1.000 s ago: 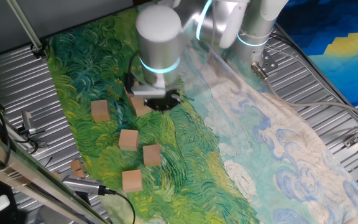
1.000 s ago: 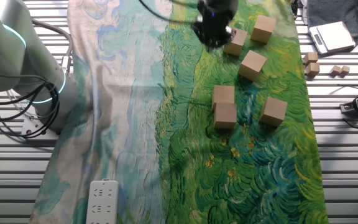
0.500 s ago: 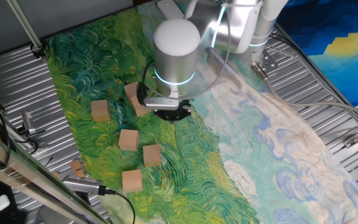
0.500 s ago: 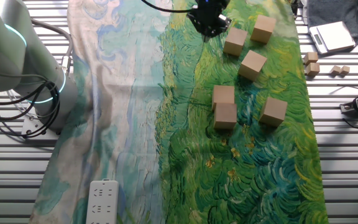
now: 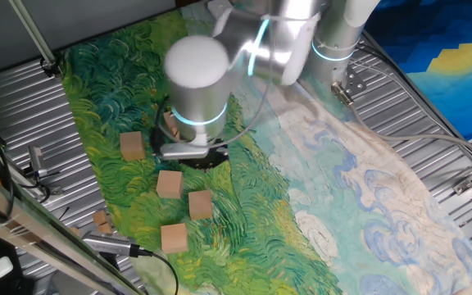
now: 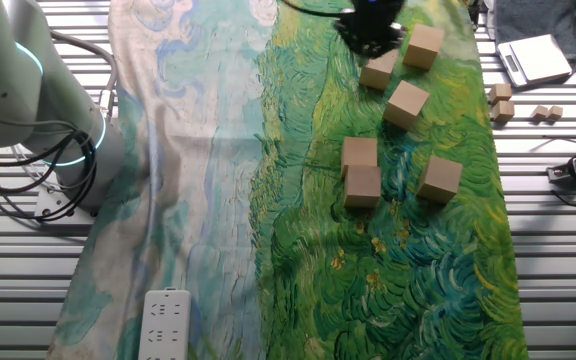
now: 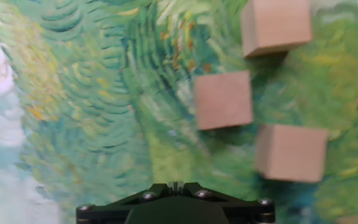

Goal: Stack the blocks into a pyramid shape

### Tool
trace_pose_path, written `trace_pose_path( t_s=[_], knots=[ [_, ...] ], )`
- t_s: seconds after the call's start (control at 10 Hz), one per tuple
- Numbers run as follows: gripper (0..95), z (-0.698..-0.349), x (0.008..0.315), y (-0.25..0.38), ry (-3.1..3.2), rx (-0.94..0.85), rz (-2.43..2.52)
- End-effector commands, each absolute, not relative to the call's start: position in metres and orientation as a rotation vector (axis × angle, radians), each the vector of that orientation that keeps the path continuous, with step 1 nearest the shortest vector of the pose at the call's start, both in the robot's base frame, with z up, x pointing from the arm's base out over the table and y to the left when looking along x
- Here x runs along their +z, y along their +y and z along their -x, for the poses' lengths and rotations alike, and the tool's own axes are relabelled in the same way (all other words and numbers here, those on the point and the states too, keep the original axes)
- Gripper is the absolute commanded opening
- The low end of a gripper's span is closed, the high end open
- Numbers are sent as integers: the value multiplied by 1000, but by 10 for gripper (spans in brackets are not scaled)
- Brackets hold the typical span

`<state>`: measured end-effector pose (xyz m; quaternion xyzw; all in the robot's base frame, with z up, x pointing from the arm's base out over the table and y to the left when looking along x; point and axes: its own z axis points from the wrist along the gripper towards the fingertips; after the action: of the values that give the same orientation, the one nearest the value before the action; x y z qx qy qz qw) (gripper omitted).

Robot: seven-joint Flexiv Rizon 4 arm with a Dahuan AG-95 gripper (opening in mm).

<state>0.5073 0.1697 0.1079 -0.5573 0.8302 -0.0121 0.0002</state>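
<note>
The small tan wooden cube (image 6: 378,72) is seen just beside and below the black two-finger gripper (image 6: 370,28); the jaws are closed.

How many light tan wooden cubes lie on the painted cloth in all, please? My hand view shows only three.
Observer: Six light tan wooden cubes lie on the green painted cloth.
Operator: Where are the other three?
Observer: The other fixed view shows a touching pair and a single cube, both farther from the gripper than your three.
Operator: Is anything else tan nearby?
Observer: Yes, much smaller tan scraps lie off the cloth on the slatted metal table.
</note>
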Motion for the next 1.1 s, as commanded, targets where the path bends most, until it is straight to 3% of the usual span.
trace_pose_path(
  t_s=[0.1,0.7,1.1],
  knots=[
    [0,-500,111,166,2598,-60,1767],
    [0,-500,113,167,2645,0,1750],
    [0,-500,113,167,2697,-68,1692]
  ],
)
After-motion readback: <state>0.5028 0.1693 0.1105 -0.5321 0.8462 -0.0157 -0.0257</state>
